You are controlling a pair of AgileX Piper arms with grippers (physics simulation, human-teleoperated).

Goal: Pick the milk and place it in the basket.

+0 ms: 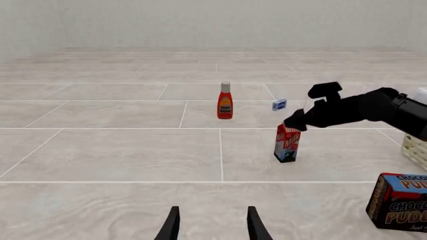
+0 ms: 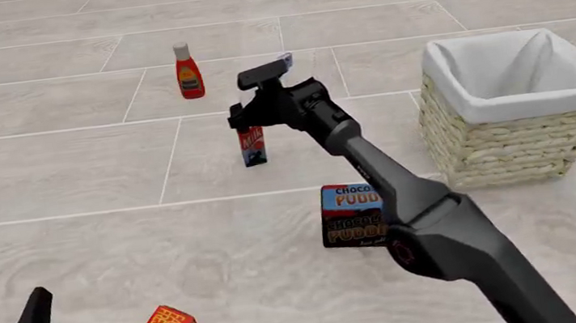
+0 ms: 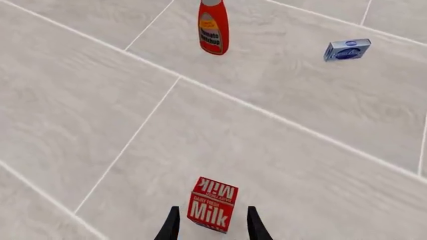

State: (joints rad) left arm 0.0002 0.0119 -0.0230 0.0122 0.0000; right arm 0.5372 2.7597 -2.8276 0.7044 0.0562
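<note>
With the right end effector (image 3: 213, 225) spread wide and the small red, blue-based milk carton (image 3: 213, 204) upright between its fingers, lower squarely and close on the sides, not the top, before heading for the woven straw basket (image 2: 507, 128).

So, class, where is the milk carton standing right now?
In the front view the milk stands upright left of centre, below the ketchup bottle and well left of the basket, with the right gripper over its top.
</note>
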